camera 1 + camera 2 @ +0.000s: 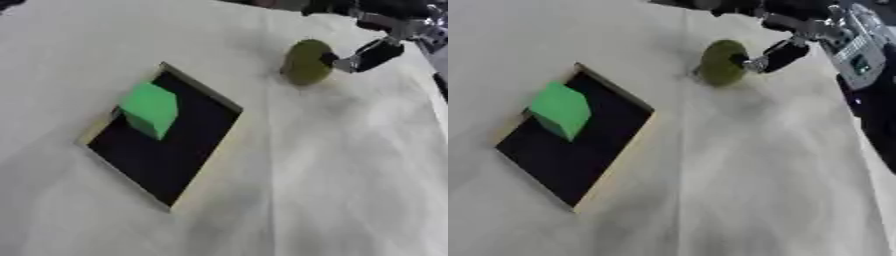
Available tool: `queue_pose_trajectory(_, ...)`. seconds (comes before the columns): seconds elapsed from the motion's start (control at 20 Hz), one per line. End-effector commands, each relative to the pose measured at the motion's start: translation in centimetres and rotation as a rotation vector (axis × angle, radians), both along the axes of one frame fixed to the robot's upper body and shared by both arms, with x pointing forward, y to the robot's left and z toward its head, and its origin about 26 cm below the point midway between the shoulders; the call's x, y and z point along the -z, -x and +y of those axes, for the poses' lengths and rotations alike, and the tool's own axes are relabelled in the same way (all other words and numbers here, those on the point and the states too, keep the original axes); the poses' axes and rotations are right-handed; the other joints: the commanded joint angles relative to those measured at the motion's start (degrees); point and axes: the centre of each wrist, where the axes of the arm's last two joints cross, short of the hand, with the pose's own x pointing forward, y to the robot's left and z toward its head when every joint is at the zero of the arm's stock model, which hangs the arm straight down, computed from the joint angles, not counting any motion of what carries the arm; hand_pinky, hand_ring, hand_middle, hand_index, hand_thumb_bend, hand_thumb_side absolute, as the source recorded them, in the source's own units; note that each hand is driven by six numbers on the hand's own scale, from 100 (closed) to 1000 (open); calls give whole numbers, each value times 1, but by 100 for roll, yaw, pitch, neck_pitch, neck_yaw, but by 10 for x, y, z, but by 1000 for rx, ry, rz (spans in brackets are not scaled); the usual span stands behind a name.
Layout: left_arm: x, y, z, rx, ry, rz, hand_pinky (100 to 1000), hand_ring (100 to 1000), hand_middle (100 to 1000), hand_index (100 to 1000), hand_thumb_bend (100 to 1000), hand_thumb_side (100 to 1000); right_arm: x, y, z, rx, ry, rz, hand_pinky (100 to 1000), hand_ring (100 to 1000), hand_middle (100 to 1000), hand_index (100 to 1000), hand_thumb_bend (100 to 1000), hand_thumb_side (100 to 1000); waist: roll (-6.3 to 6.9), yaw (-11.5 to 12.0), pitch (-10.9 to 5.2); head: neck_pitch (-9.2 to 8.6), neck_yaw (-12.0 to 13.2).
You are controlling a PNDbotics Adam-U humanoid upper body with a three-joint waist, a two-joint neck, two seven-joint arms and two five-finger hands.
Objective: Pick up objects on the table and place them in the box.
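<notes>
Right hand: reaches in from the upper right, fingers touching the olive-green round object; whether they close on it I cannot tell.
Olive-green round object: on the cloth-covered worktop, right of the box.
Box: shallow, dark inside, pale rim.
Green cube: inside the box, near its upper-left corner.

Pale cloth-covered table

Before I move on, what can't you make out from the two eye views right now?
- Right hand: blur hides whether it grips the olive object or only touches it.
- Olive object: what it is, blurred in both views.
- Left hand: in neither view.
- Box: the green block hides the floor beneath it.
</notes>
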Motion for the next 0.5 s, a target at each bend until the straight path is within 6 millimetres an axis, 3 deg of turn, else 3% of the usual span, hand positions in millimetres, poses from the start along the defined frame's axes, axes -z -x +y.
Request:
queue_pose_trajectory(0.05,-9,5,-1,5,-13,-36,899,831,865,858,100,672,-12,1,1,-101,242,19,963,1000,886,987,178,209,35,7,-130,-110,-51)
queue_pose_trajectory(0.5,-8,5,-1,4,-14,-34,899,832,867,858,100,672,-7,-2,4,-84,301,52,961,1000,868,981,206,264,40,1,-136,-52,-81)
